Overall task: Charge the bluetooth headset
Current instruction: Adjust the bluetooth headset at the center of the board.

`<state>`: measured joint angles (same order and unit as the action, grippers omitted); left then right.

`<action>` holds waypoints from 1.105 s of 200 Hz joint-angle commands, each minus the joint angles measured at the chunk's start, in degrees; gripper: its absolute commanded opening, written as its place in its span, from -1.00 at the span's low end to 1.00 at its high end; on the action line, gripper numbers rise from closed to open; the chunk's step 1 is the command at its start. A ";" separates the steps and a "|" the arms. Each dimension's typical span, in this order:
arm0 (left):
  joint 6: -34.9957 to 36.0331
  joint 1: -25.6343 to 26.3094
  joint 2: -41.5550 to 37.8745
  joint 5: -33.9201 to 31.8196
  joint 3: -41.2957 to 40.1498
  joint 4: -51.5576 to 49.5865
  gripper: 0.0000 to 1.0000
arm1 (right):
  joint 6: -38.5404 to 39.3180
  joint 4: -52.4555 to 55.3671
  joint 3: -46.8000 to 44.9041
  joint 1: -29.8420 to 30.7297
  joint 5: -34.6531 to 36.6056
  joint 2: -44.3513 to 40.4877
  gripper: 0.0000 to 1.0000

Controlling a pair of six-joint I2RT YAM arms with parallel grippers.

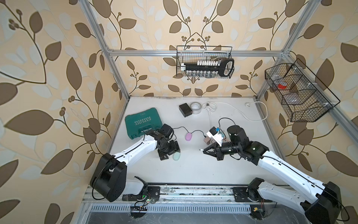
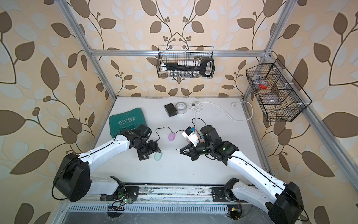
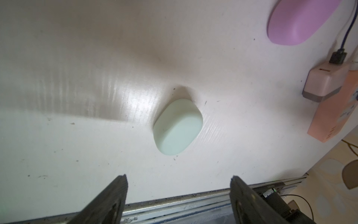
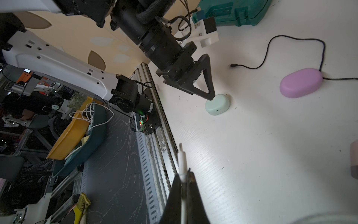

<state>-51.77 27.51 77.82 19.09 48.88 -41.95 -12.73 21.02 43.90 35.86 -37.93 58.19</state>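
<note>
**A:** Top views first: where is the headset case?
**B:** The mint-green case [image 1: 176,156] lies on the white counter [image 1: 193,170] toward the front, just beside the left jaws, which point down at it. A purple case [image 1: 188,136] sits farther back with a black cable [image 1: 179,128] running past it. A green tool case [image 1: 141,121] is behind the left arm.

**A:** And the right jaws?
**B:** They are well up over the middle of the counter, pinched on a white plug [image 1: 200,149] and apart from the mint-green case.

**A:** Left wrist view?
**B:** The left jaws stand wide. The mint-green case [image 3: 178,127] lies ahead of the tips, in line with the gap, and neither tip touches it. A pink charger [image 3: 327,81] with a dark lead plugged in sits at the edge.

**A:** Right wrist view?
**B:** The right jaws are closed tight on the white plug [image 4: 182,159], which sticks out past the tips. One left tip sits right at the top edge of the mint-green case [image 4: 218,104], but I cannot tell whether it touches. A small dark slot faces this camera. The black cable's loose end lies bare on the counter.
</note>
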 commanded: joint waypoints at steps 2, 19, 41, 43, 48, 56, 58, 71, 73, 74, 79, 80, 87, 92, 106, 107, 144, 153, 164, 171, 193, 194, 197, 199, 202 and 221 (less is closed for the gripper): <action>-11.24 -0.21 0.42 0.85 -0.51 0.96 0.69 | -0.80 -1.29 -1.40 -0.27 0.47 -1.12 -0.97; -15.30 -0.18 0.83 -0.77 0.50 0.91 0.70 | -0.89 -1.55 -1.71 -0.27 0.37 -1.28 -0.97; -19.93 -0.21 0.99 -1.83 1.61 -0.62 0.68 | -0.89 -1.67 -2.15 -0.27 0.71 -2.01 -0.96; -20.34 -0.20 1.01 -2.03 1.82 -0.95 0.68 | -0.89 -1.70 -2.22 -0.29 0.74 -2.14 -0.96; -21.35 -0.17 1.06 -2.67 2.15 -1.87 0.67 | -0.89 -1.83 -2.32 -0.26 0.78 -2.35 -0.96; -22.81 -0.17 1.17 -3.39 2.48 -2.56 0.67 | -0.91 -2.14 -2.41 -0.29 0.93 -2.63 -0.96; -23.26 -0.17 1.19 -3.65 2.58 -3.01 0.67 | -0.90 -2.12 -2.41 -0.31 0.93 -2.64 -0.96; -25.16 -0.17 1.69 -4.77 3.26 -4.23 0.67 | -0.89 -2.21 -2.31 -0.28 0.96 -2.74 -0.96; -25.41 -0.17 1.82 -5.01 3.42 -4.37 0.67 | -0.87 -2.23 -2.39 -0.31 0.94 -2.74 -0.96; -25.58 -0.17 1.81 -5.06 3.46 -4.41 0.67 | -0.88 -2.26 -2.36 -0.29 0.98 -2.74 -0.96; -26.18 -0.17 2.18 -5.15 3.55 -4.50 0.67 | -0.85 -2.21 -2.45 -0.38 1.01 -2.78 -0.96; -26.27 -0.17 2.26 -5.09 3.57 -4.43 0.67 | -0.87 -2.25 -2.47 -0.36 1.01 -2.76 -0.96; -26.53 -0.17 2.93 -4.56 3.76 -3.80 0.67 | -0.96 -2.29 -2.49 -0.36 1.02 -2.76 -0.95; -26.67 -0.10 3.61 -4.20 4.08 -3.84 0.65 | -0.98 -2.29 -2.49 -0.38 1.06 -2.76 -0.95; -26.83 -0.10 6.79 -2.92 5.36 -4.54 0.63 | -1.07 -2.37 -2.67 -0.41 1.03 -2.86 -0.95; -26.77 -0.09 6.98 -2.87 5.40 -4.54 0.62 | -1.07 -2.38 -2.68 -0.42 1.07 -2.84 -0.95; -28.12 0.60 10.80 -3.28 5.48 -2.35 0.59 | -1.16 -2.65 -2.88 -0.37 1.16 -3.23 -0.95; -28.36 0.83 11.10 -4.42 5.77 -2.42 0.62 | -1.12 -2.64 -2.87 -0.41 1.19 -3.31 -0.95; -28.56 0.86 11.49 -4.42 5.74 -1.53 0.64 | -1.15 -2.67 -2.92 -0.40 1.13 -3.44 -0.95; -28.70 0.82 11.95 -4.53 5.87 -1.63 0.65 | -1.16 -2.70 -2.94 -0.42 1.02 -3.44 -0.95; -28.95 1.10 13.39 -3.94 6.32 -0.93 0.65 | -1.16 -2.92 -3.15 -0.37 1.01 -3.44 -0.94; -28.97 1.12 13.49 -3.96 6.36 -0.93 0.65 | -1.16 -2.91 -3.13 -0.36 1.02 -3.40 -0.94; -29.14 1.14 13.74 -3.90 6.47 -1.01 0.65 | -1.09 -2.95 -3.12 -0.35 1.00 -3.38 -0.95; -29.21 1.14 13.80 -3.89 6.42 -1.02 0.65 | -1.07 -2.96 -3.12 -0.35 0.97 -3.36 -0.95; -29.40 1.27 13.96 -3.89 6.59 -1.09 0.65 | -1.07 -3.04 -3.15 -0.36 0.89 -3.35 -0.94; -31.14 1.89 14.98 -3.35 6.47 -0.55 0.63 | -1.11 -3.44 -3.23 -0.35 0.56 -3.36 -0.95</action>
<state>-80.23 28.40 91.59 16.01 53.95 -42.19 -13.50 18.52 41.67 35.59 -37.45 55.55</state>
